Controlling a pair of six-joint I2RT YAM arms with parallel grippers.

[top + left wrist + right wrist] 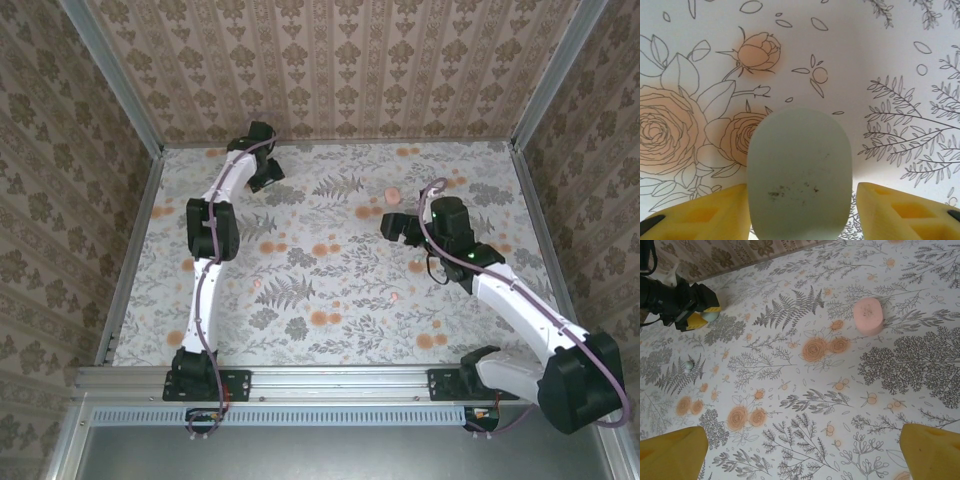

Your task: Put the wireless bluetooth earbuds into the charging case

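Observation:
A pale mint charging case (799, 170), rounded and closed, stands on the floral table between the yellow fingers of my left gripper (802, 200). The left finger (715, 210) sits against the case and a narrow gap shows before the right finger (900, 210), so the jaws are open around it. The same gripper (700, 317) and mint case (710, 316) appear far left in the right wrist view. A tiny mint earbud (688, 365) lies on the table nearer than them. My right gripper (800, 460) hangs open over bare table, holding nothing.
A pink rounded case (867, 315) lies closed a little right of the middle of the table, also in the top view (392, 193) just beyond my right gripper (400, 225). My left gripper (265, 172) is near the back wall. Metal rails (135, 240) border the table.

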